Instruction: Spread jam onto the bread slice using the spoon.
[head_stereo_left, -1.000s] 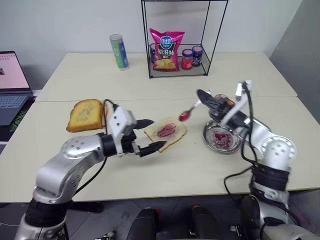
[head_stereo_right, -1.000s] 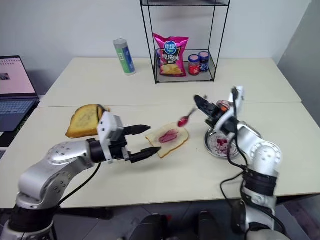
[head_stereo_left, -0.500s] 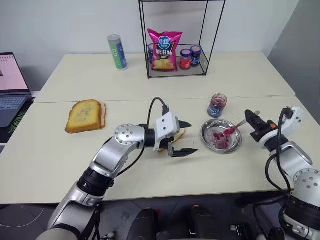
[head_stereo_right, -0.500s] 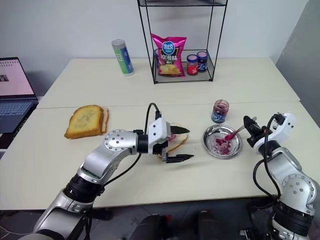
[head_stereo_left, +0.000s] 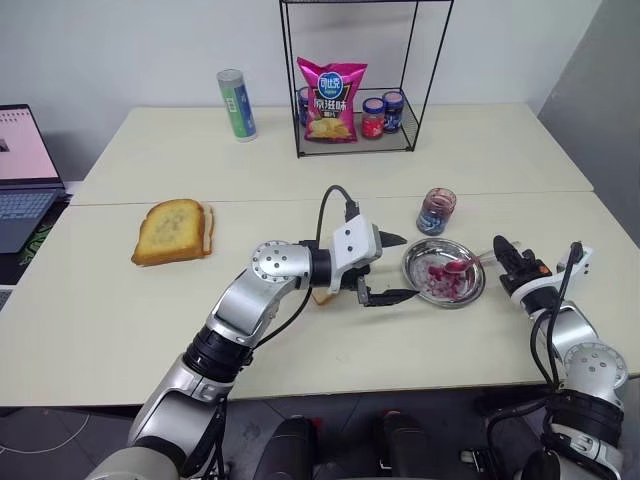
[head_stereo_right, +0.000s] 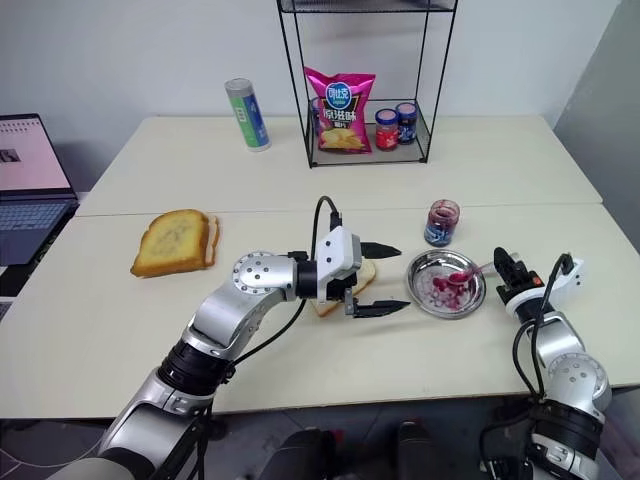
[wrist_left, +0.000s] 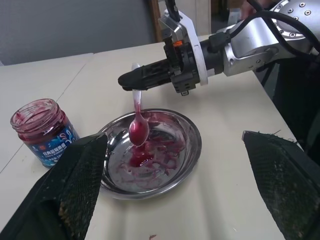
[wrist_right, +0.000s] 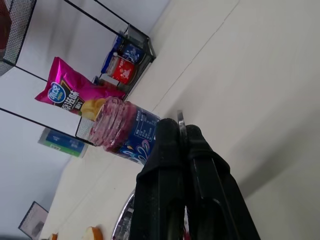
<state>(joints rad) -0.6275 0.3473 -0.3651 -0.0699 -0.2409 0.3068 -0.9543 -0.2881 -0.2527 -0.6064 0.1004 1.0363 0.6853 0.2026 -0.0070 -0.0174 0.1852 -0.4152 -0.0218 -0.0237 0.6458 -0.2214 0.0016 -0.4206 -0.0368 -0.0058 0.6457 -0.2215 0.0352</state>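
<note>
One steel dish (head_stereo_right: 445, 283), one open jam jar (head_stereo_right: 440, 222), three capped jars (head_stereo_right: 396, 124), one chip bag (head_stereo_right: 343, 110).

The left arm reaches across to the middle of the surface, bent at the elbow, and its hand (head_stereo_left: 388, 268) points to the right with both black fingers spread wide and nothing between them. The right arm stays low near the right edge of the surface. Its hand (wrist_left: 131, 81) points almost level, with the fingers pressed together on the spoon (wrist_left: 137, 122) handle.
</note>
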